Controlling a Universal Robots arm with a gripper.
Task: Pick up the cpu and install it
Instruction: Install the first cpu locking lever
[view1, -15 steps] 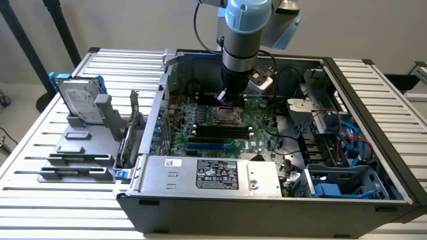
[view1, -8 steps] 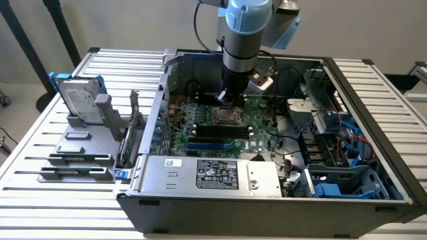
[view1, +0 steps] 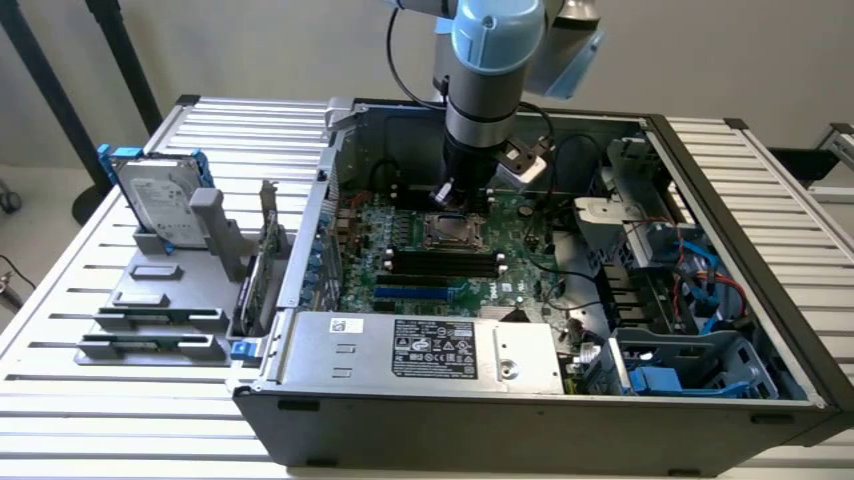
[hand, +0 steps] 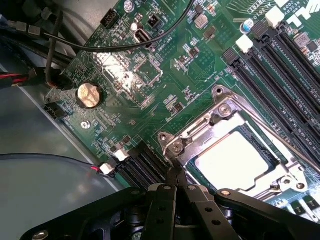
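the cpu (hand: 234, 161) sits flat in its socket on the green motherboard (hand: 150, 85), its pale shiny top showing through the silver metal retention frame (hand: 215, 131) that surrounds it, and nothing is gripping it. in the exterior view the chip in its socket (view1: 449, 229) lies near the middle of the board inside the open computer case (view1: 534, 400), closer to the case's far wall than to its near edge. the gripper (hand: 176, 179) is clenched with nothing between its black fingers, the tips pressed together just beside one corner of the retention frame; in the exterior view the gripper (view1: 458, 205) hangs straight down from the blue-jointed arm (view1: 495, 60) right over the socket. long black memory slots (hand: 280, 65) run along one side of the socket, and a round coin battery (hand: 88, 95) sits farther off on the board. a grey power supply (view1: 427, 350) with a label lies along the case's near edge. outside the case, towards the exterior view's left edge of the slatted worktop (view1: 80, 290), a hard drive (view1: 158, 200) in a blue frame stands upright in a grey holder (view1: 167, 300).
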